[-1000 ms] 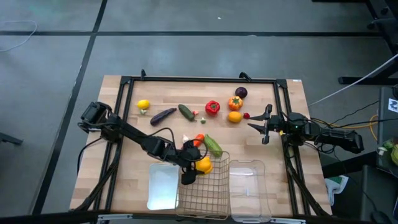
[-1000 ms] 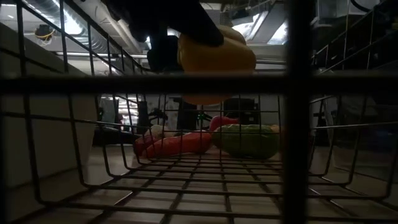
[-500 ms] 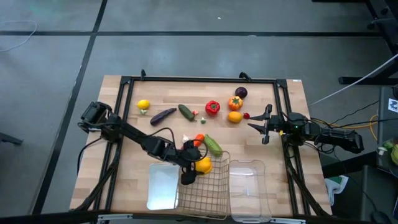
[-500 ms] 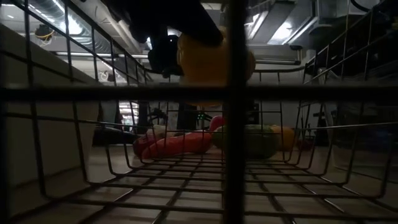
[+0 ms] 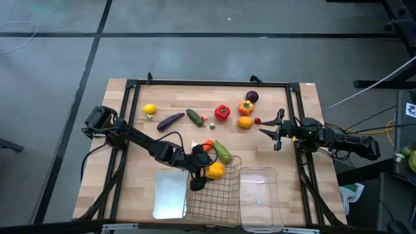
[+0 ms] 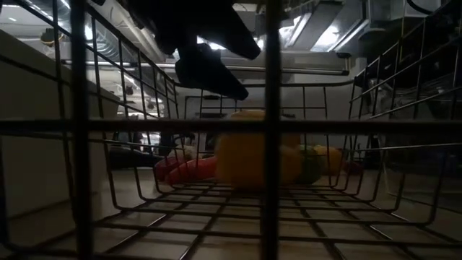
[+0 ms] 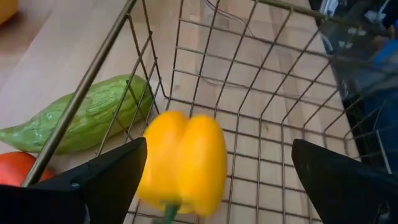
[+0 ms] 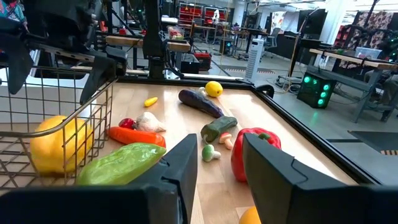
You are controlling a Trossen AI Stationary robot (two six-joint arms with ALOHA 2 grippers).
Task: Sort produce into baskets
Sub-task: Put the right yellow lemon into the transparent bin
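Note:
A yellow pepper (image 5: 215, 171) lies on the mesh floor of the wire basket (image 5: 218, 198), near its far end; it also shows in the low view (image 6: 249, 155) and in the left wrist view (image 7: 183, 162). My left gripper (image 5: 201, 173) hangs open just above it, inside the basket's far left corner, one finger on either side of it and touching nothing. My right gripper (image 5: 273, 135) waits open and empty at the table's right side. A bumpy green cucumber (image 5: 222, 152) and a carrot (image 5: 208, 145) lie on the table just beyond the basket's far wall.
A white tray (image 5: 170, 195) lies left of the basket and a clear bin (image 5: 261, 198) right of it. Across the far half of the table lie a lemon (image 5: 150, 110), an eggplant (image 5: 169, 121), a small cucumber (image 5: 194, 117), a red pepper (image 5: 222, 112), an orange (image 5: 245, 121) and more.
My left gripper has let go of the yellow pepper, which it held up above the basket's floor. The pepper has fallen onto the mesh floor at the basket's far end. The gripper has stayed about where it was.

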